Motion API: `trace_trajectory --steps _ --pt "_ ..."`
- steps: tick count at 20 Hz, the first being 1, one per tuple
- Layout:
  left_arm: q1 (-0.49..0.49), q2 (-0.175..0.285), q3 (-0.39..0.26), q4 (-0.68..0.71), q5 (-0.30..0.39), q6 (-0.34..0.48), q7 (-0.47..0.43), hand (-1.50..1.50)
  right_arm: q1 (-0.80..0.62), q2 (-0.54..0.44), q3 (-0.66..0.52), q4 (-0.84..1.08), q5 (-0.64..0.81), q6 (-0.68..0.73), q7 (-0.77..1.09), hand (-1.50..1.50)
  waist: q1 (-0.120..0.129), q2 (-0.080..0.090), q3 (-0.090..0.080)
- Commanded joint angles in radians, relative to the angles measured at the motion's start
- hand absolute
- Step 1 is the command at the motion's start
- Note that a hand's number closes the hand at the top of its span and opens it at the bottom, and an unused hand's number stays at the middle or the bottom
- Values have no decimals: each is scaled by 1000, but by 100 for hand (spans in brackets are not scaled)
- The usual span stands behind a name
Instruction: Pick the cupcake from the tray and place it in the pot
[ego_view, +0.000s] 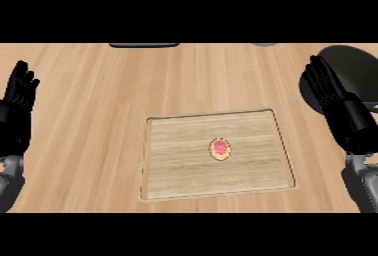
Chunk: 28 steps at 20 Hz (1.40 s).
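Observation:
A small cupcake (220, 149) with pink topping sits near the middle of a square wooden tray (177, 175) on the counter. The dark pot (358, 65) stands at the far right edge, partly hidden behind my right hand. My right hand (336, 102) is open, fingers up, to the right of the tray and in front of the pot. My left hand (16, 107) rests open at the left edge, fingers up, well away from the tray. Neither hand touches the cupcake.
A dark flat object (144, 45) pokes in at the counter's far edge, and a grey one (264, 44) lies further right. Bare wooden counter surrounds the tray on the left and far sides.

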<state>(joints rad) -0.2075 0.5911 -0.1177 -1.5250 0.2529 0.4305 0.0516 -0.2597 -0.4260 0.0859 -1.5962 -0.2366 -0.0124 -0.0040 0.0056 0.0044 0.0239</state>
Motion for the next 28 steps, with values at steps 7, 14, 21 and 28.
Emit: trace_trajectory --steps 7,14,21,28 --pt "114 -138 -43 -35 46 15 -57 0 224 -126 -175 -126 435 -379 -111 150 -197 -36 -51" --pt "169 -232 -113 -92 56 -7 -138 0 457 271 26 -369 671 -774 -349 -150 -81 -26 -28" --pt "196 -260 -153 -90 32 -27 -192 0 774 422 346 -396 1048 -958 -318 -150 -43 -10 -30" --pt "173 -282 -167 -89 19 -15 -192 0 1027 425 400 -269 1288 -846 -57 -150 -29 13 -34"
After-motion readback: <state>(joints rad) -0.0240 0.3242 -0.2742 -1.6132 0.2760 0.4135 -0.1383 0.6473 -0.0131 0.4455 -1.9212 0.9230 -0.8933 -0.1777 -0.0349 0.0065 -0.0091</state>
